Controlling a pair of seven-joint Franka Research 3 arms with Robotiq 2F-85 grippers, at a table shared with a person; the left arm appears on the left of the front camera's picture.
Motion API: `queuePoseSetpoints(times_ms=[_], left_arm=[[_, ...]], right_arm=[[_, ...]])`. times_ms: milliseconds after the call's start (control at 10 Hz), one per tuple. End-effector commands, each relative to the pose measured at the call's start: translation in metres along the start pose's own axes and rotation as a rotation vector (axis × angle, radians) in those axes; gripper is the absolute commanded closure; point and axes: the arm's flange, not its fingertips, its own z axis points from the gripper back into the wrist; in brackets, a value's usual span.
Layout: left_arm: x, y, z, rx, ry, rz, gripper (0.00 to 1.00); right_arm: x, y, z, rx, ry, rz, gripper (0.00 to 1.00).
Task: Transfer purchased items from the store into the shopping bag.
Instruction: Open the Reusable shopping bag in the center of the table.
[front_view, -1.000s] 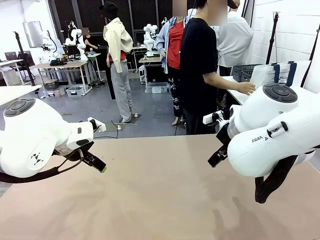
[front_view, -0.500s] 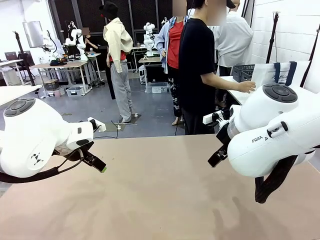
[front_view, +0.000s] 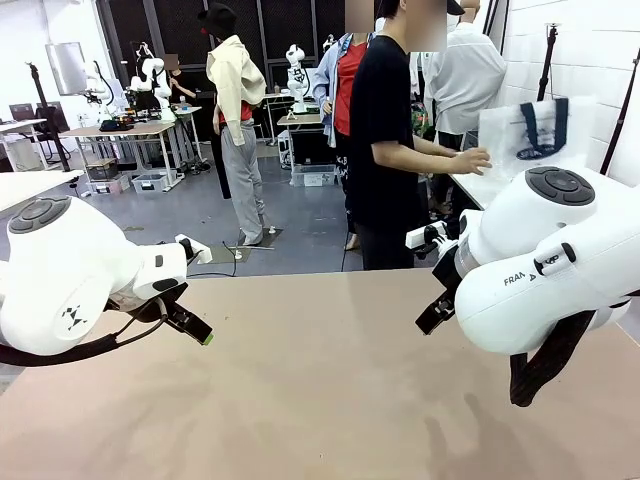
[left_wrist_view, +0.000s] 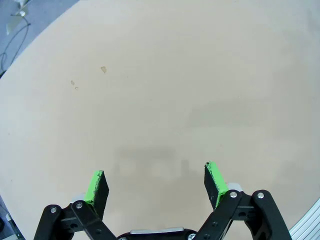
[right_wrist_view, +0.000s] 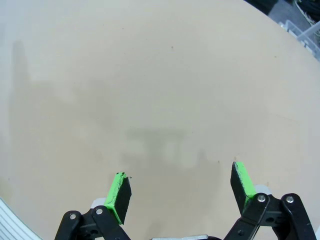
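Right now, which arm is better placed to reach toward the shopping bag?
Right, probably: the shopping bag, by the person's hand, stands on that side. The right gripper and left gripper are both open and empty.

My white left arm (front_view: 70, 285) and right arm (front_view: 560, 270) carry grey caps, black cables; black left claw (left_wrist_view: 155, 172) and right claw (right_wrist_view: 180, 175) show green pads (left_wrist_view: 96, 184), silver screws.

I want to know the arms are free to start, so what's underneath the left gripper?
Beneath the open left gripper lies plain tan table, carrying its faint shadow and a few small specks. The strip of table behind the gripper's own black linkage is covered.
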Motion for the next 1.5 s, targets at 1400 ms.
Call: queuePoseSetpoints(times_ms=[1400], left_arm=[[-0.0002, 0.0008, 0.0001, 0.001, 0.000, 0.002, 0.00]], right_arm=[[0.0000, -0.0001, 0.0000, 0.000, 0.000, 0.000, 0.00]])
